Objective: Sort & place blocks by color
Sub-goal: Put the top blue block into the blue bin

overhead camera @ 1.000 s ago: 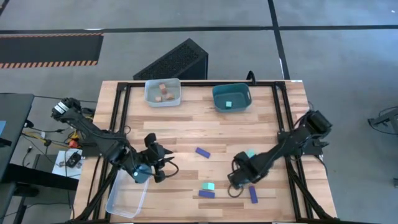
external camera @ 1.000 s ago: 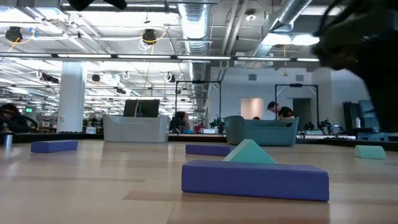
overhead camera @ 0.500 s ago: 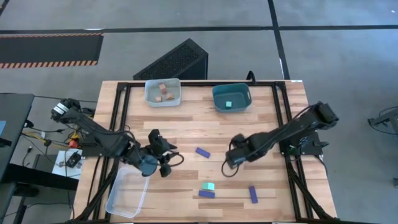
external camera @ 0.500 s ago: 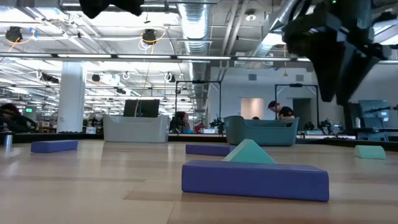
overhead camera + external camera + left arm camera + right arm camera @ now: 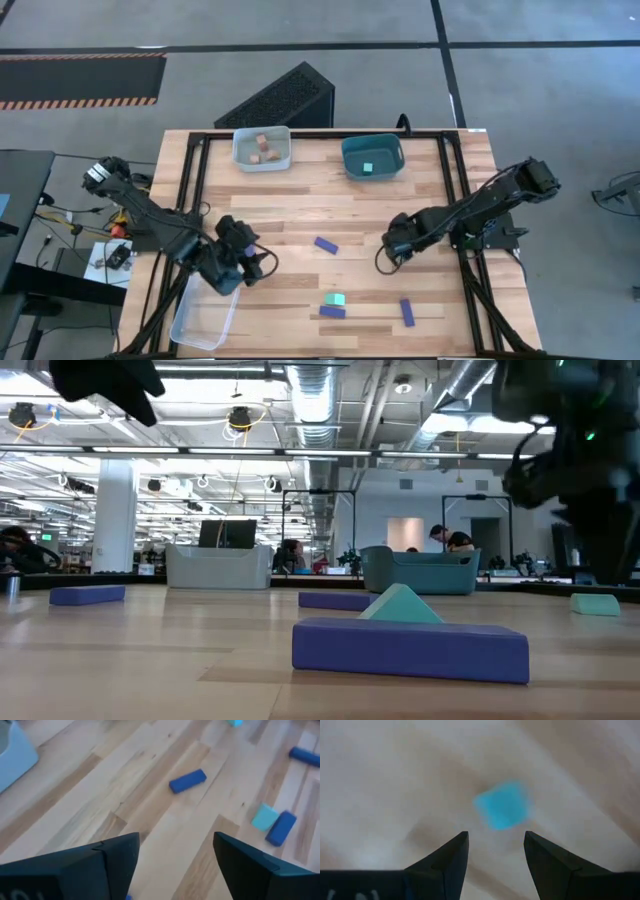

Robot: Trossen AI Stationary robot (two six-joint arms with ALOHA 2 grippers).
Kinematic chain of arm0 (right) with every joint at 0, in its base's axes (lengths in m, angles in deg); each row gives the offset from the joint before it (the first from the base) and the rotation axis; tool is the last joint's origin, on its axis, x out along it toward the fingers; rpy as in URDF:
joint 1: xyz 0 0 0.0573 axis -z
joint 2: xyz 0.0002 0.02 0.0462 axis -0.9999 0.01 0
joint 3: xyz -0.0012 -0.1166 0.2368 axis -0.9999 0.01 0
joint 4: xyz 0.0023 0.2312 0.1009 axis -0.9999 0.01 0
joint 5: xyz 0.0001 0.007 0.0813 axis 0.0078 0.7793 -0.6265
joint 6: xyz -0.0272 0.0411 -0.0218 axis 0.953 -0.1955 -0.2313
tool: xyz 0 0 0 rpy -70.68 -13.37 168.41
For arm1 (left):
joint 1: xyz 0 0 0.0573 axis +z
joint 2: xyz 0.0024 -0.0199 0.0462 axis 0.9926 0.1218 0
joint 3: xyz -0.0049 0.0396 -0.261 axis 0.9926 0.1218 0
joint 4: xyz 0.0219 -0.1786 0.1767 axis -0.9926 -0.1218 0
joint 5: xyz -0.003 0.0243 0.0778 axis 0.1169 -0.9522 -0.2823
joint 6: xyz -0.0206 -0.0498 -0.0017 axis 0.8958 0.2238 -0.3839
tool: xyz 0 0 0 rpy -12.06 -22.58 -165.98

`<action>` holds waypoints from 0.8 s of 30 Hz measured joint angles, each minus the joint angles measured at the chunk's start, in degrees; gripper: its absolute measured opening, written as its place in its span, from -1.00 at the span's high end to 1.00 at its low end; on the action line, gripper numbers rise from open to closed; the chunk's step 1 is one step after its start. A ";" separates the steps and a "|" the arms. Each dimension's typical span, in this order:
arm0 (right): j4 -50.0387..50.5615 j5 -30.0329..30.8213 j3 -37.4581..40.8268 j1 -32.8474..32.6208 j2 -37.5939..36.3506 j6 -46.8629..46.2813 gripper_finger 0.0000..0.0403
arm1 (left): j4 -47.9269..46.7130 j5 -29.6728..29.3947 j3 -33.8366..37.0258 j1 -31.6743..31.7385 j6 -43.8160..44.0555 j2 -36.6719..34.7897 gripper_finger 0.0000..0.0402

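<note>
Four dark blue bars [image 5: 325,244], [image 5: 332,312], [image 5: 406,312] lie flat on the wooden table. A teal cube [image 5: 335,298] rests next to one of them. My right gripper [image 5: 390,250] points down, open, over another teal cube [image 5: 501,805], which sits just ahead of its fingertips [image 5: 457,847] and is untouched. In the high view the gripper hides that cube. My left gripper [image 5: 235,265] hangs open above the table just beyond the clear bin [image 5: 203,312]. Between its fingers [image 5: 120,855] part of a blue bar shows on the table below.
At the table's far side stand a pale grey bin [image 5: 262,148] holding wood cubes and a teal bin [image 5: 372,157] holding one teal cube. A black frame runs along the table's left and right edges. In the low view a blue bar [image 5: 410,650] lies close to the camera.
My right gripper has swung from beside the near-right blue bar toward the table's far edge and now stands over the teal cube. My left gripper has rolled at the wrist and drawn slightly back toward the table's left edge, over the table just beyond the clear bin.
</note>
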 joint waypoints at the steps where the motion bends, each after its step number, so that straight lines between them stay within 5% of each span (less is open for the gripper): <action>1: 0.59 0.00 0.26 0.30 0.00 -4.49 -0.08 | -0.46 -0.91 0.00 -0.57 2.14 -0.03 -0.23; 7: -3.45 4.77 0.31 -1.36 -0.06 -26.87 -0.08 | -1.05 -3.27 0.00 -0.79 7.43 -0.04 -0.27; 13: -0.93 6.39 0.29 -0.89 3.98 -37.89 -0.08 | -0.87 -1.47 0.00 -0.53 7.61 -0.04 -0.27; 24: -5.24 4.63 -0.67 1.27 11.95 -34.27 -0.01 | -0.74 -0.55 0.00 -1.95 4.09 -0.04 -0.27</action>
